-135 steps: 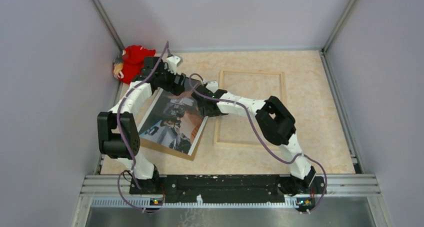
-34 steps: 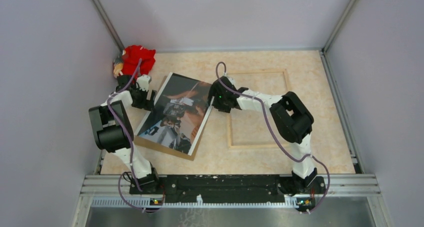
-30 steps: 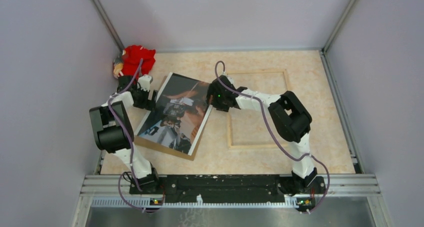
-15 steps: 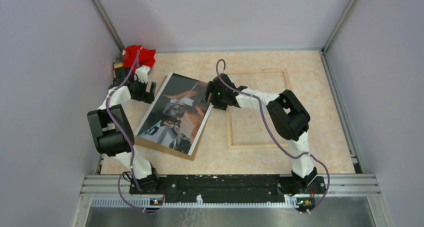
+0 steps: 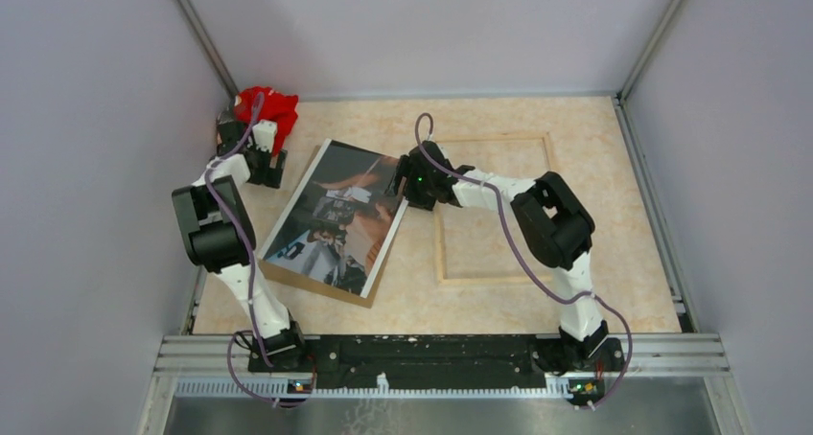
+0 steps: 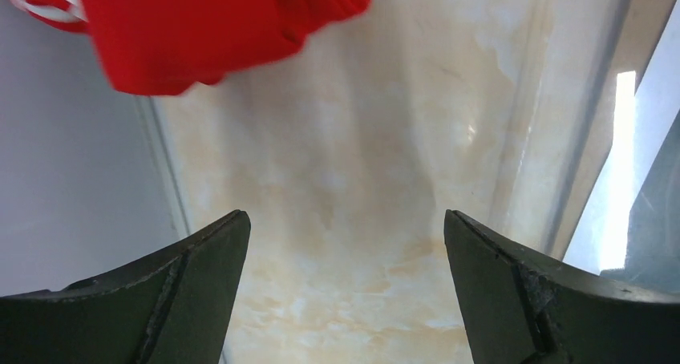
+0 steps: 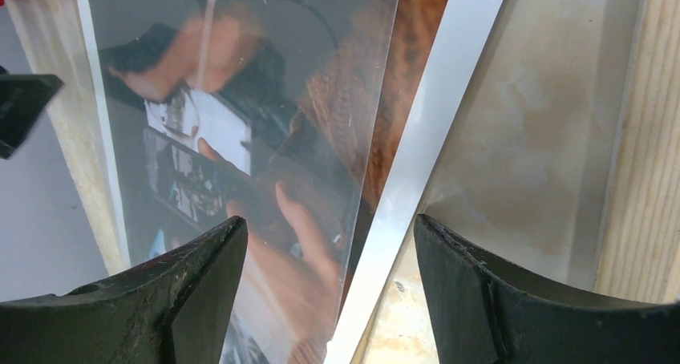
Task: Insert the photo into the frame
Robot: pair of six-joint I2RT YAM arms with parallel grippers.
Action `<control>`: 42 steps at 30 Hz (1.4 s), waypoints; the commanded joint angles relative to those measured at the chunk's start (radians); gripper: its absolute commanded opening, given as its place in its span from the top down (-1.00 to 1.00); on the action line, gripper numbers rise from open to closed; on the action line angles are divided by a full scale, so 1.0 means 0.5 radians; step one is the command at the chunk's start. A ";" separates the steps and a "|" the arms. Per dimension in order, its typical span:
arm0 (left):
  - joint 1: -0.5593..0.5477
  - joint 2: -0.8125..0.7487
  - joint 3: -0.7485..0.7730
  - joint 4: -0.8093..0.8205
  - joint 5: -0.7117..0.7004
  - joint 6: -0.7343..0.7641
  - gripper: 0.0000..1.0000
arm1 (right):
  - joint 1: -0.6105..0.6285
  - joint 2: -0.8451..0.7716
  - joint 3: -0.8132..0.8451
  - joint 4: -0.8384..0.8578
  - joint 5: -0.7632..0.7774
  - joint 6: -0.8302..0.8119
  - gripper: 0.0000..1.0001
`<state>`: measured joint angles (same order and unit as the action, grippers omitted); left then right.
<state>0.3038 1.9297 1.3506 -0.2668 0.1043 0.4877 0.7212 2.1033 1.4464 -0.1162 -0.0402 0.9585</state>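
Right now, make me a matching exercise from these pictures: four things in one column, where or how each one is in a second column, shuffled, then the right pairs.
Things:
1. photo
2. frame
3. red toy
4. left gripper

Places or states:
A. in the far left corner of the table
B. open, over bare table
C. tilted, lying on a brown board, with the open right gripper over one edge
D. flat, pale wood side up, to the right of the photo

Pairs: 1-C, 2-D, 3-A, 4-B
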 commanded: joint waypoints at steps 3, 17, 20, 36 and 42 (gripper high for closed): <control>-0.057 0.008 -0.131 0.138 -0.062 -0.042 -0.93 | -0.017 0.080 -0.030 0.040 -0.056 0.052 -0.52; -0.083 -0.117 -0.283 0.041 0.239 -0.139 -0.94 | -0.041 0.041 -0.229 0.349 -0.170 0.256 -0.52; -0.085 -0.163 -0.363 0.041 0.298 -0.150 -0.94 | -0.048 0.062 -0.235 0.396 -0.217 0.284 -0.52; -0.110 -0.170 -0.542 0.149 0.186 -0.096 -0.88 | -0.051 -0.036 -0.296 0.589 -0.310 0.314 -0.41; -0.126 -0.173 -0.566 0.159 0.172 -0.096 -0.87 | 0.034 -0.039 -0.056 0.336 -0.216 0.113 -0.40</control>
<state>0.2729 1.8397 1.1091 -0.1337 0.1547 0.4450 0.6811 2.1101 1.3289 0.1493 -0.1757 1.0954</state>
